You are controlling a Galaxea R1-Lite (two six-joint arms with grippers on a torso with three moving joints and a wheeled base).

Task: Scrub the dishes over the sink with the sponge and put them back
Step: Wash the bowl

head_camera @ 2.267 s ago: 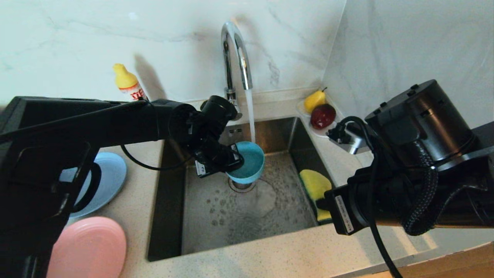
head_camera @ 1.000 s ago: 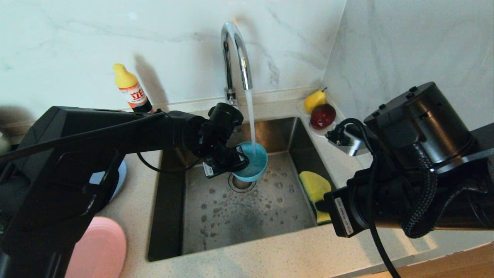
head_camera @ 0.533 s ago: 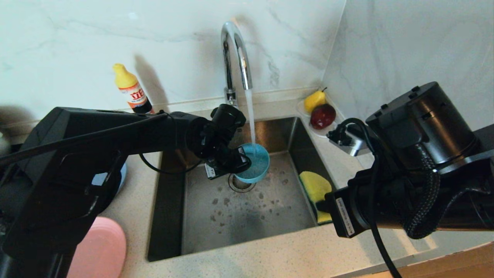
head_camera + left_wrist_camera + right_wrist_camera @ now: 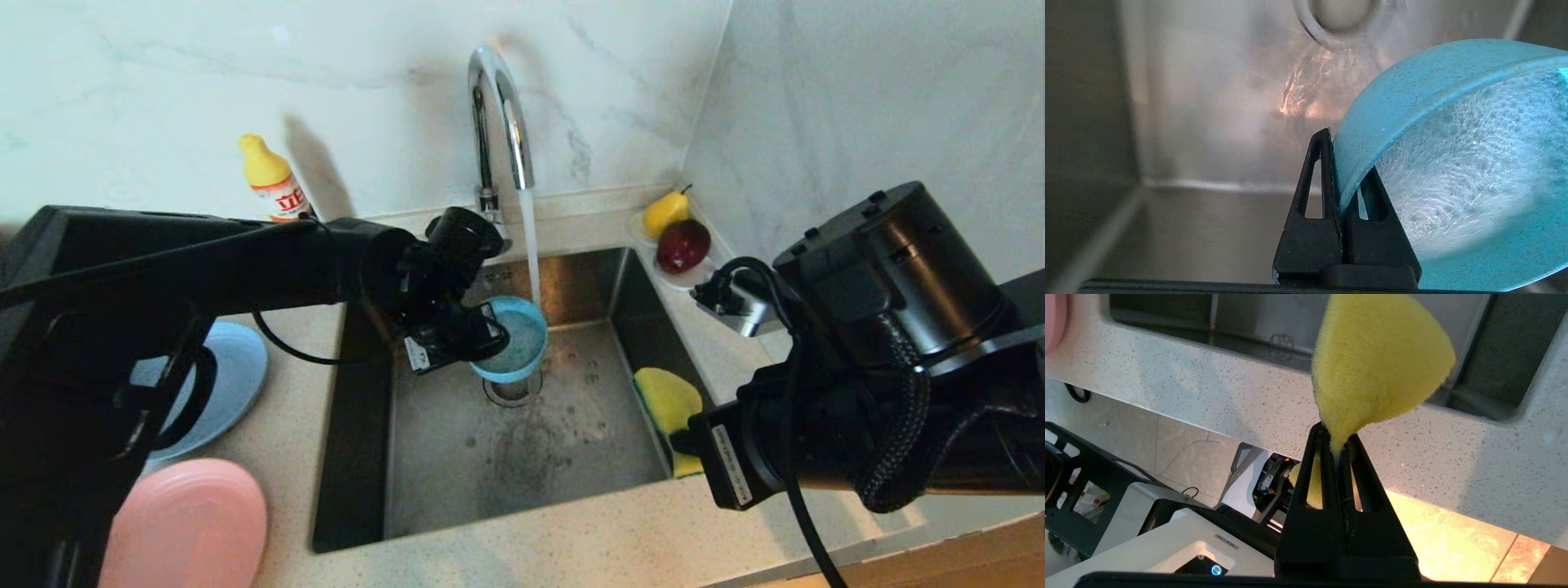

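Over the sink (image 4: 522, 465), my left gripper (image 4: 482, 339) is shut on the rim of the teal bowl (image 4: 516, 343). It holds the bowl tilted above the drain (image 4: 510, 392) while the tap's stream falls into it. The left wrist view shows the fingers (image 4: 1323, 179) pinching the rim, and water foams inside the bowl (image 4: 1453, 163). By the sink's right wall, my right gripper (image 4: 1336, 437) is shut on the yellow sponge (image 4: 1380, 363), which hangs over the basin edge (image 4: 665, 400). The grey-blue plate (image 4: 237, 367) and pink plate (image 4: 192, 523) lie on the left counter.
The chrome faucet (image 4: 498, 106) runs at the back of the sink. A dish soap bottle (image 4: 273, 184) stands by the wall at back left. In the back right corner a white saucer holds a pear (image 4: 665, 211) and a red fruit (image 4: 682, 245).
My left arm has swung a little to the left with the bowl, uncovering the grey-blue plate. The stream now lands near the bowl's right rim. The right arm stays put.
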